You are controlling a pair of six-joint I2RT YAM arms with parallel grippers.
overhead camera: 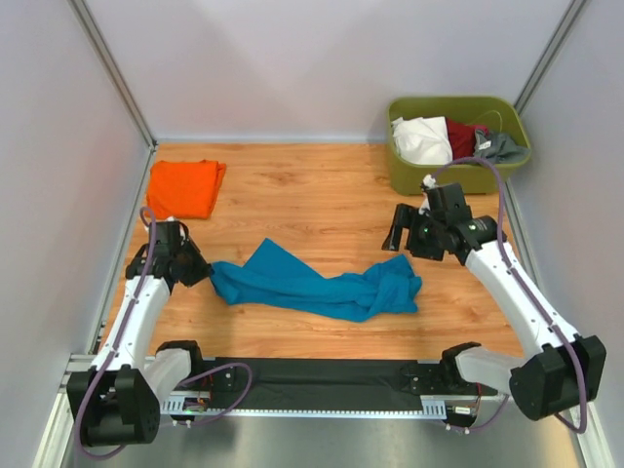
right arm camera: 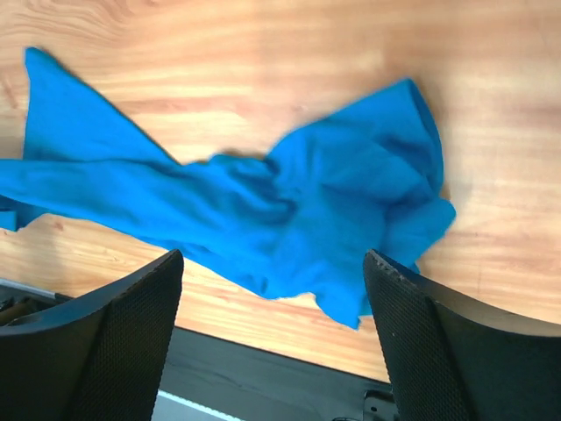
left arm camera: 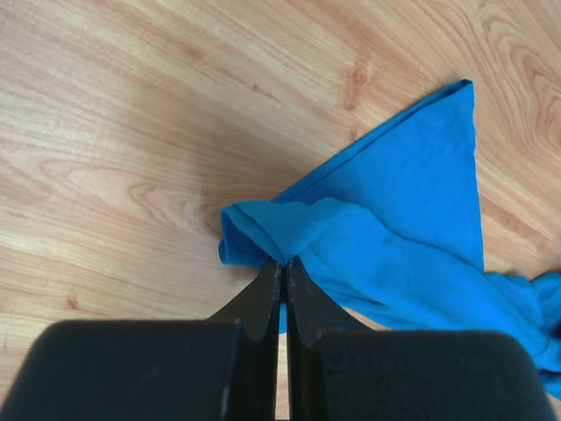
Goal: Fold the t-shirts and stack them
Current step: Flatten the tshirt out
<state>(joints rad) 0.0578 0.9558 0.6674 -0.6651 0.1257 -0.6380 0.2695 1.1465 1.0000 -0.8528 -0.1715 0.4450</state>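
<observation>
- Calling it halfway: orange t-shirt folded, far left.
- Need teal t-shirt folded, stacked.
- Pinching it with left gripper; right gripper gaping, empty.

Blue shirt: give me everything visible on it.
The blue shirt is plain teal-blue soft cloth, unfolded, crumpled into a long twisted band across the wooden table near its front edge. A flat triangular flap points toward the back; the right end is bunched. The left gripper is shut on its rolled left end. The open right gripper hangs above the right end, clear of it.
</observation>
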